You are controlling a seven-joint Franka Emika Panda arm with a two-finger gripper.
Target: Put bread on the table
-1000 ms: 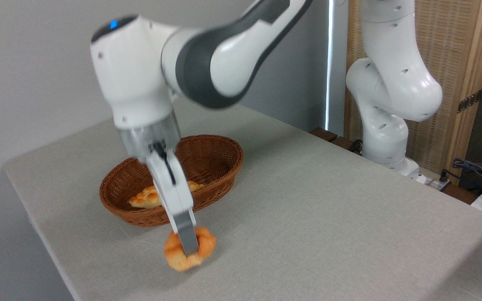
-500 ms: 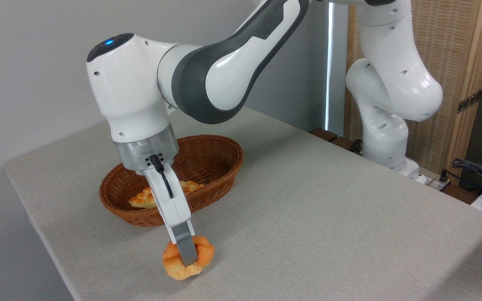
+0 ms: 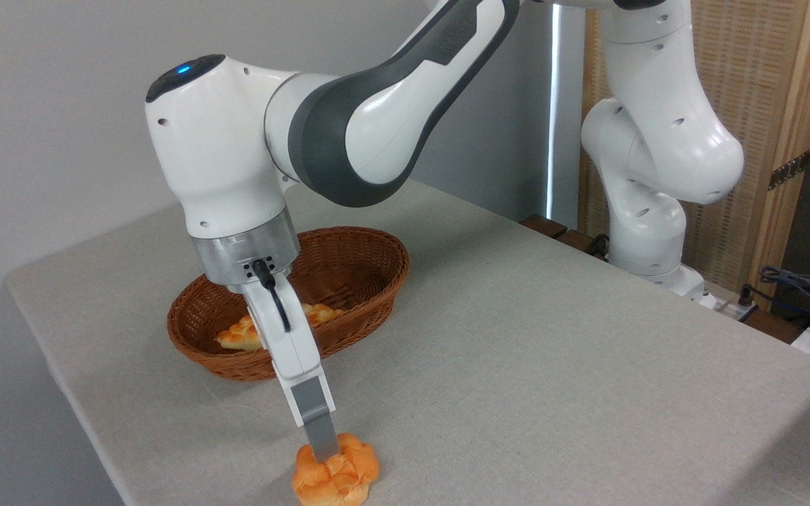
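Placement stage, near completion. The bread (image 3: 335, 478), a small orange-golden bun with a knotted top, is sitting on the grey cloth of the worktop (image 3: 553, 365), close to the front edge and well clear of the wicker basket (image 3: 377, 263) behind it. It appears to be resting on the cloth and not hanging above it, so the main requirement of the task is judged to be met or all but met. What is remaining, by the look of things, is for the gripper (image 3: 322, 443) to let go fully, if it has not done so, and for the arm to be lifting clear without dragging the bun along.

The fingers (image 3: 320, 439) are pointing steeply downward, and only the near one is showing plainly; its tip is meeting the upper left part of the bun, touching it or just above it. The far finger is lying hidden behind the near one, so the width of the opening, and whether the bun is being pinched at all, cannot be told from this view. The bun is lying mostly below and to the right of the visible fingertip, not squarely between the fingers.

A paler braided loaf (image 3: 243, 336) is lying inside the basket, partly hidden by the gripper body, and is taking no part in this step.
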